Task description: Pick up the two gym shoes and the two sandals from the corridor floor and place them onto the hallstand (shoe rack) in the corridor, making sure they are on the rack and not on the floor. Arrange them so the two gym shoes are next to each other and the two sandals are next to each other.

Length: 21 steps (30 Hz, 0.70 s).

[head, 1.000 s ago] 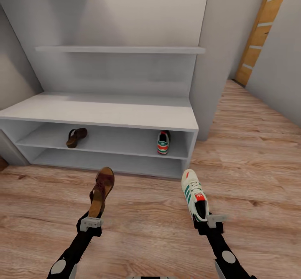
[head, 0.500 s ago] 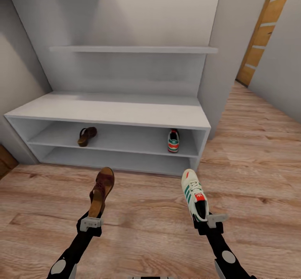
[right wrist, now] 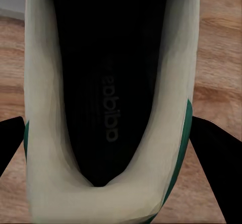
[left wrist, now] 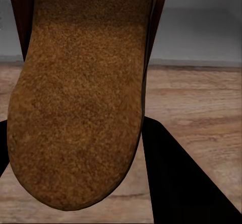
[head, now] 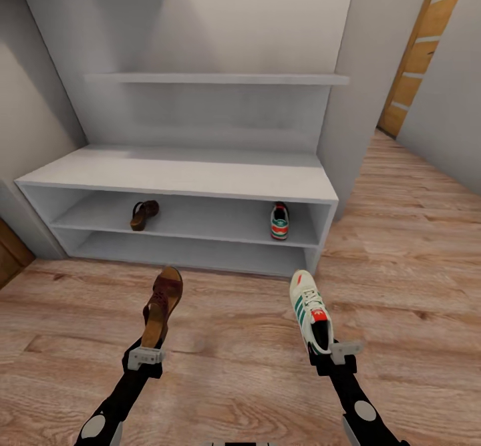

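My left gripper (head: 148,351) is shut on the heel of a dark brown sandal (head: 162,304), held above the corridor floor (head: 240,359); its tan sole (left wrist: 80,93) shows in the left wrist view. My right gripper (head: 329,354) is shut on the heel of a cream gym shoe (head: 310,310) with green stripes; its dark lining (right wrist: 108,83) shows in the right wrist view. On the upper shelf tier of the pale grey hallstand (head: 187,175) lie the other sandal (head: 144,214) at the left and the other gym shoe (head: 280,221) at the right.
A grey wall shelf (head: 217,79) hangs above the hallstand's flat top. A grey pillar (head: 351,99) stands at the hallstand's right end. A wooden door frame (head: 417,49) is at the far right, and a brown panel (head: 10,252) at the left edge.
The whole view has shifted, so the hallstand now sits further right in the picture and slightly farther off. Both grippers keep their shoes in the same place in the view.
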{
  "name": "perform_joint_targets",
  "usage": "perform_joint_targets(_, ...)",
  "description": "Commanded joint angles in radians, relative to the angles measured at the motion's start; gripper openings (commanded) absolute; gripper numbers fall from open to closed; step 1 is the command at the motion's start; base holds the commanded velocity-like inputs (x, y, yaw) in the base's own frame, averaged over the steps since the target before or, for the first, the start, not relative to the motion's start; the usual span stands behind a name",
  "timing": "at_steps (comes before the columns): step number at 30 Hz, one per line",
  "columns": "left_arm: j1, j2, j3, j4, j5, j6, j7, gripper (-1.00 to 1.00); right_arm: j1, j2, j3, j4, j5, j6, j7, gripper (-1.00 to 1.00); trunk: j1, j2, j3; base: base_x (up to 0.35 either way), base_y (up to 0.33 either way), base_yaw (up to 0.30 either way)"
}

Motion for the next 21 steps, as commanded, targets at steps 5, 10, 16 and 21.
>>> perform_joint_targets(5, 0.0, -0.002, 0.007, 0.0, -0.014, -0.005, -0.006, -1.0, 0.0, -0.001, 0.004, 0.0, 0.007, -0.001, -0.008, -1.0, 0.0, 0.0, -0.001, -0.072, 0.056, 0.0)
perform_joint_targets(10, 0.0, -0.002, 0.008, 0.0, -0.014, -0.004, -0.006, -1.0, 0.0, -0.001, 0.004, 0.0, 0.007, -0.001, -0.008, -1.0, 0.0, 0.0, -0.001, -0.029, 0.146, 0.0)
perform_joint_targets(16, 0.0, -0.002, 0.008, 0.0, -0.014, -0.004, -0.006, -1.0, 0.0, -0.001, 0.004, 0.0, 0.007, -0.001, -0.008, -1.0, 0.0, 0.0, -0.001, -0.01, 0.234, 0.0)
perform_joint_targets(21, 0.0, -0.002, 0.008, 0.0, -0.014, -0.004, -0.006, -1.0, 0.0, -0.001, 0.004, 0.0, 0.007, -0.001, -0.008, -1.0, 0.0, 0.0, -0.001, -0.003, 0.268, 0.0)
